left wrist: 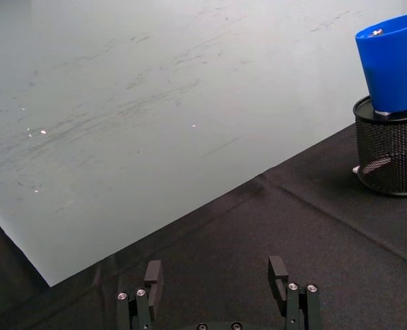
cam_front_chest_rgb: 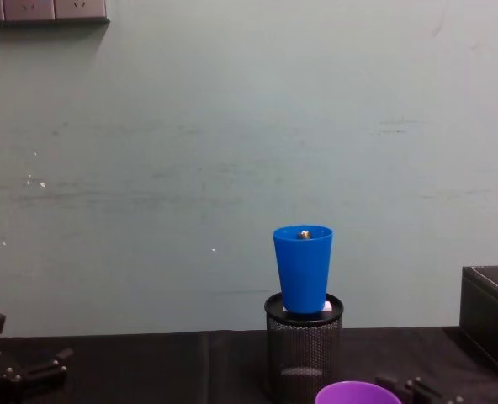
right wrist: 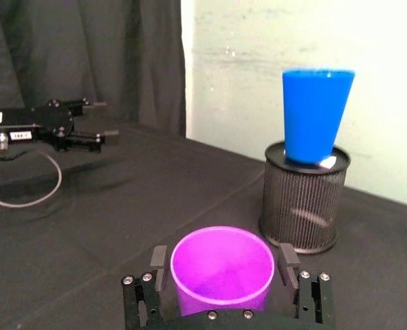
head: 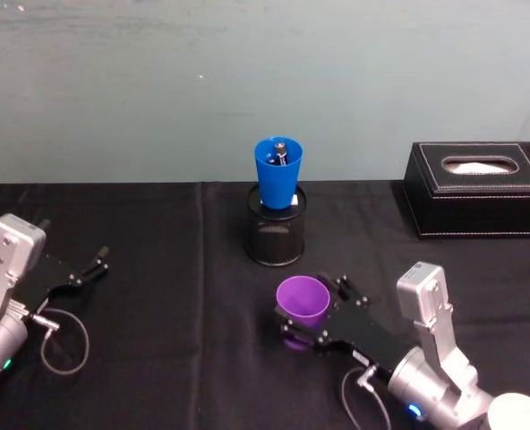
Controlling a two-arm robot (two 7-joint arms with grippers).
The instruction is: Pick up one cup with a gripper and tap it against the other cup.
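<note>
With the right pincer point(head: 312, 315) straddling the purple cup point(head: 303, 301), its jaws apart, close evenly, lift straight, then tap the blue cup point(head: 278, 172) gently.

Black mesh pen holder point(head: 277, 231) mid-table, black tissue box point(head: 476, 188) right, black tablecloth point(head: 158, 296)

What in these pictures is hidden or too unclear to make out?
- Right gripper around the purple cup: right wrist view doesn't show whether the pads touch it.
- Blue cup: the small thing at its rim is too tiny to identify.
- Tissue box: cut by the chest view's right edge.
</note>
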